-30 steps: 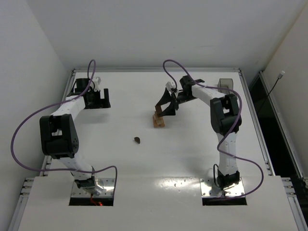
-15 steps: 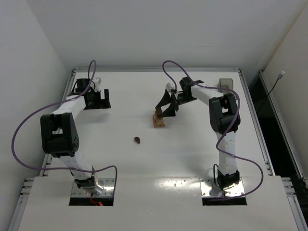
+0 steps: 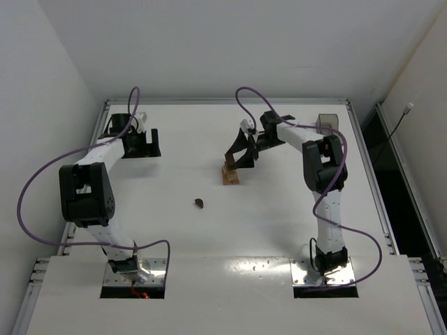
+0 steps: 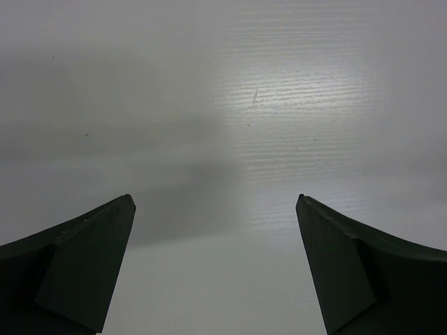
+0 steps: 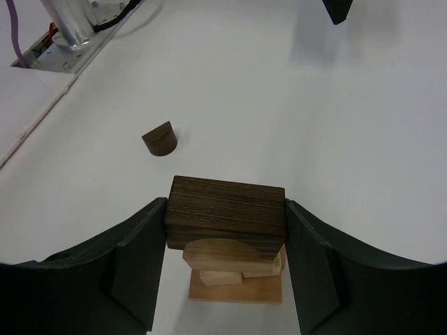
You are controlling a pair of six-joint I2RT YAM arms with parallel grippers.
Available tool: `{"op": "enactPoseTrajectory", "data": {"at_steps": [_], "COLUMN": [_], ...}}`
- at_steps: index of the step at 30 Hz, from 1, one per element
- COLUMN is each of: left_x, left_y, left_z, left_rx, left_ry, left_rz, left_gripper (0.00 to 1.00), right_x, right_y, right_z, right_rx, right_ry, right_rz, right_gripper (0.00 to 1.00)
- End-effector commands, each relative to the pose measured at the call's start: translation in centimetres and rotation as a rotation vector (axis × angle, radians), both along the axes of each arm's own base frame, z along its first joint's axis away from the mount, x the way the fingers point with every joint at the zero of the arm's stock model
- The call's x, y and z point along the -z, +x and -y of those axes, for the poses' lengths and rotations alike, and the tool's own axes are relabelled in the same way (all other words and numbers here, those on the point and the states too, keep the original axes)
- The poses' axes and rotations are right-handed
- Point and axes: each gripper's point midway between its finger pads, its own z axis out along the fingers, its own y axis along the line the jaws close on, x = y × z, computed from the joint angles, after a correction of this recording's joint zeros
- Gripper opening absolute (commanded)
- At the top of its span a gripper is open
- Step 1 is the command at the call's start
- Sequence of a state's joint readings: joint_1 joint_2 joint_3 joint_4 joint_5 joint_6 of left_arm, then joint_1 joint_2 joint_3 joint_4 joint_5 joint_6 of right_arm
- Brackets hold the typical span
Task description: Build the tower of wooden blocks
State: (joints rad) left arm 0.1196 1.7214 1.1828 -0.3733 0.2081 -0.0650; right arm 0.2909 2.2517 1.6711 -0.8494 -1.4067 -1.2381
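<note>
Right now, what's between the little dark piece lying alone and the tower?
Nothing. In the top view, only bare white table lies between the dark piece and the tower.

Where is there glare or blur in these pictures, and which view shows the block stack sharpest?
Left wrist view: a bright glare patch on the table, a soft grey shadow left of it. Right wrist view: sharpest, the dark block shows its grain. Top view: even light, but the stack is tiny, detail lost.
</note>
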Motion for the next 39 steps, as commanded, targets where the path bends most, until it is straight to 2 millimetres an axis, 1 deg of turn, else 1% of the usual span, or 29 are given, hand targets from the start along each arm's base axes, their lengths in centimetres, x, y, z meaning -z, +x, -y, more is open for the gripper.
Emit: {"op": "enactPoseTrajectory", "data": {"at_steps": [1, 3, 5, 6, 10, 12, 13, 15, 16, 21, 22, 35, 36, 39], "left_x": [-1.59, -1.59, -1.24, -1.24, -1.24, -1.58, -1.20, -1.08, -1.08, -1.08, -1.08, -1.08, -1.08, -1.08], "left_y": [1.38, 1.38, 1.36, 1.36, 1.36, 1.61, 1.60, 1.40, 1.40, 1.40, 1.40, 1.40, 1.40, 1.40], "left_z": [-0.63, -0.63, -0.47, -0.47, -0.47, -0.50, -0.50, -0.48, -0.48, -0.48, -0.48, -0.48, -0.48, -0.48], "left_rx": [-0.021, -0.021, -0.015, -0.015, -0.015, -0.015, -0.015, -0.016, -0.016, -0.016, -0.016, -0.016, -0.016, -0.016], "left_ry": [0.001, 0.001, -0.008, -0.008, -0.008, -0.007, -0.008, -0.009, -0.009, -0.009, -0.009, -0.009, -0.009, -0.009], "left_rz": [0.046, 0.046, 0.038, 0.038, 0.038, 0.047, 0.038, 0.029, 0.029, 0.029, 0.029, 0.029, 0.029, 0.029], "left_gripper": [1.00, 1.00, 1.00, 1.00, 1.00, 1.00, 1.00, 1.00, 1.00, 1.00, 1.00, 1.00, 1.00, 1.00], "right_x": [-3.87, -3.31, -3.87, -3.48, -3.48, -3.70, -3.70, -3.31, -3.54, -3.76, -3.37, -3.36, -3.36, -3.35], "right_y": [0.27, 0.29, 0.58, 0.60, 0.60, 0.64, 0.64, 0.66, 0.82, 0.86, 0.88, 0.79, 0.79, 0.68], "right_z": [-1.35, -1.35, -1.44, -1.45, -1.45, -1.46, -1.46, -1.47, -1.51, -1.53, -1.53, -1.50, -1.50, -1.47], "right_rx": [-0.039, -0.036, -0.038, -0.037, -0.037, -0.037, -0.037, -0.036, -0.037, -0.036, -0.036, -0.035, -0.035, -0.034], "right_ry": [0.206, 0.198, 0.201, 0.199, 0.199, 0.198, 0.198, 0.196, 0.198, 0.198, 0.196, 0.193, 0.193, 0.190], "right_rz": [0.035, 0.006, 0.018, 0.009, 0.009, 0.007, 0.007, -0.001, 0.007, 0.006, -0.003, -0.012, -0.012, -0.022], "right_gripper": [0.14, 0.16, 0.16, 0.16, 0.16, 0.17, 0.18, 0.19, 0.22, 0.25, 0.25, 0.27, 0.25, 0.25]}}
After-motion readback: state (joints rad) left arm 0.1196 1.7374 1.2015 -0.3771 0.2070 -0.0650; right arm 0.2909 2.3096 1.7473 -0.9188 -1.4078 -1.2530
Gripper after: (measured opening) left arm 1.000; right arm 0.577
